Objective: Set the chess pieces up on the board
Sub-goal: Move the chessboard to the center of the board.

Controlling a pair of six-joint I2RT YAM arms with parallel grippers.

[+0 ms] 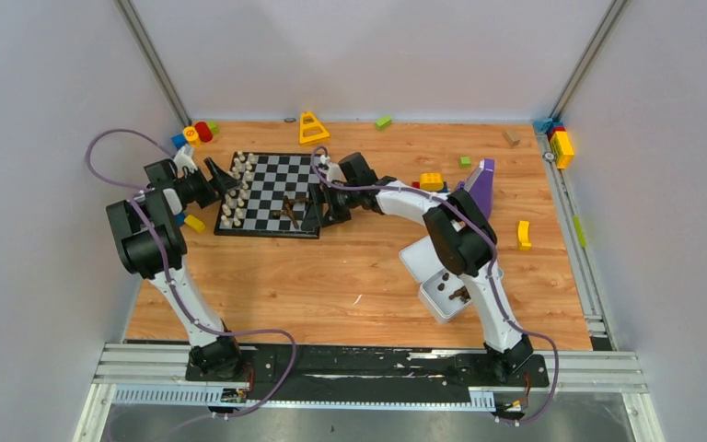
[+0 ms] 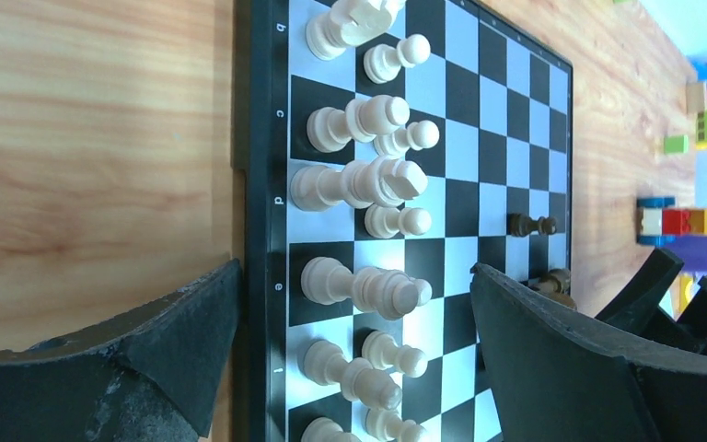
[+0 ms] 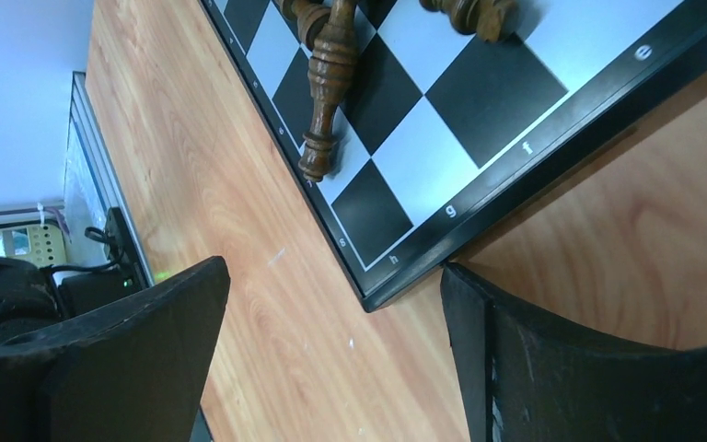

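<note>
My left tool (image 1: 224,184): wide open, empty, over the cream pieces (image 1: 237,189) standing along the left edge of the board (image 1: 276,175). A low sweep would topple them. Mid-board, the dark pieces (image 1: 290,210) lie fallen and may roll. My right tool (image 1: 318,210): open, empty, at the board's lower-right corner. Catching the rim would shift everything.

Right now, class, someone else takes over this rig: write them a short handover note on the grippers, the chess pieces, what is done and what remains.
Left gripper: jaws open, empty, at the cream side of the board.
Right gripper: jaws open, empty, above the board's near right corner.
Done: cream pieces stand in two rows along the left edge.
To do: a few dark pieces sit loose on the right half, at least one lying flat; more wait in the white tray. Stand them all on the right side.
</note>
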